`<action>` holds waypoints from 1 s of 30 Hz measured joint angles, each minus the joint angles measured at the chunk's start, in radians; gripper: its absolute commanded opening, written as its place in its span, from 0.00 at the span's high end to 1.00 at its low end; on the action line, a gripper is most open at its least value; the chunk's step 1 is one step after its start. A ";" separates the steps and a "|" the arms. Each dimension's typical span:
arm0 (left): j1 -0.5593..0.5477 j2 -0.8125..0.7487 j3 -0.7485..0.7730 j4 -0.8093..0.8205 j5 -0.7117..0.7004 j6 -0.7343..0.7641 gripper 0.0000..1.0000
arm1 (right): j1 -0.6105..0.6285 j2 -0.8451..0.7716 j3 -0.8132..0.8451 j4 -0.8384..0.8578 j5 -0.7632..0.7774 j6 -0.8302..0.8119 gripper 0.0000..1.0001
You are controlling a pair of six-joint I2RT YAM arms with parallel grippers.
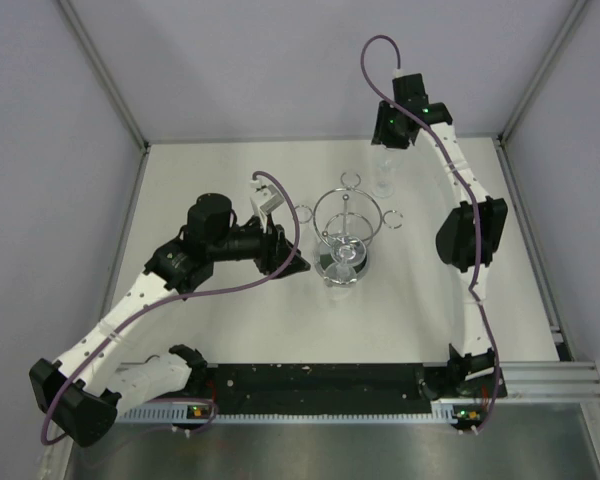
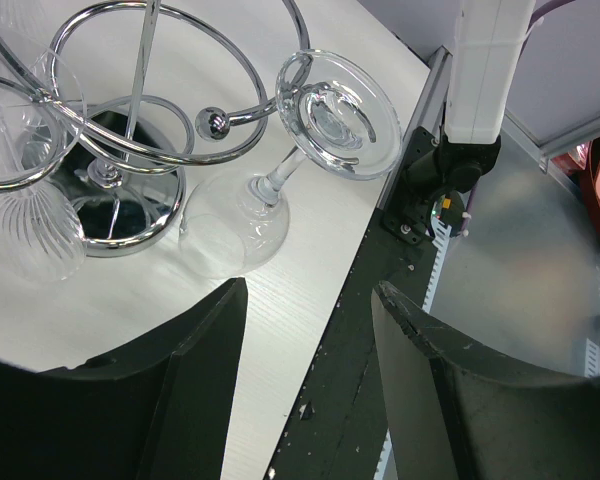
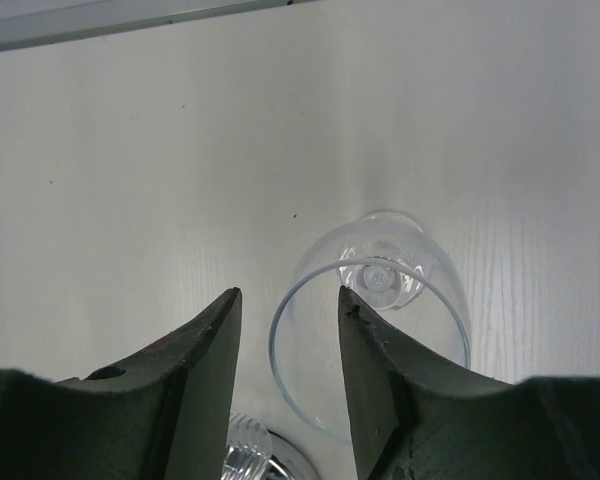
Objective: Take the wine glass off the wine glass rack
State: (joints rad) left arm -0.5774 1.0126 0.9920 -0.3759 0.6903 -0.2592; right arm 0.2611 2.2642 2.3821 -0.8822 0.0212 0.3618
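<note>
- Grey walls frame a white counter (image 1: pixel 230 330), where the wine glass rack (image 1: pixel 342 268) stands mid-surface between two robot arms.
- From one of the rack's small ring loops, a hanging wine glass (image 2: pixel 280 182) dangles upside down. Its foot rests on the wire and its bowl sits low, near the counter. A ribbed glass (image 2: pixel 30 225) hangs from a neighbouring loop.
- Facing that hanging wine glass, the left claw (image 2: pixel 308 300) is spread and empty, near the bowl but not touching it.
- Beyond the rack, a standing wine glass (image 3: pixel 380 275) sits upright on the counter. Directly over its rim, the right claw (image 3: pixel 287 295) hovers with fingers apart, pinching nothing.
- The step in hand appears to be the right claw's opening over the standing wine glass.
- To take the hanging wine glass well, the left claw would move in square to the stem, just under the foot, and press together gently enough to hold the stem without cracking it.
- The foot should then be raised a touch off the wire and the stem drawn out through the ring loop's open end, not pulled straight down.
- Risks look plain: the light rack could drag or tip, and the ribbed glass hangs close enough to be knocked.
- Any lift by the right arm should be straight up, clear of the rim below.
</note>
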 measured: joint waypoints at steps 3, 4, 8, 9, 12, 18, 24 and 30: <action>0.000 0.000 0.000 0.000 0.000 0.000 0.41 | 0.003 0.000 0.000 0.002 0.004 -0.001 0.53; 0.000 0.000 0.000 0.000 0.000 0.000 0.41 | 0.005 0.000 0.000 0.002 0.005 -0.002 0.52; 0.000 0.000 0.000 0.000 0.000 0.000 0.41 | 0.009 -0.008 0.000 0.000 0.022 -0.006 0.51; 0.000 0.000 0.000 0.000 0.000 0.000 0.41 | 0.010 -0.013 0.000 0.000 0.030 -0.011 0.50; 0.000 0.000 0.000 0.000 -0.001 0.000 0.41 | 0.018 -0.040 0.000 -0.002 0.058 -0.026 0.49; 0.000 0.000 0.000 0.000 -0.004 0.000 0.41 | 0.053 -0.156 -0.010 -0.002 0.097 -0.048 0.48; 0.000 0.000 0.000 0.000 -0.007 0.000 0.41 | 0.084 -0.433 -0.247 0.028 0.076 -0.035 0.48; 0.000 0.000 0.000 0.000 -0.007 0.000 0.42 | 0.085 -0.634 -0.442 0.097 -0.027 0.004 0.43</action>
State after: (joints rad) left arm -0.5774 1.0126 0.9920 -0.3763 0.6834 -0.2596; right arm 0.3458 1.6299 1.9404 -0.7849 -0.0059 0.3656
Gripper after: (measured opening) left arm 0.589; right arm 0.537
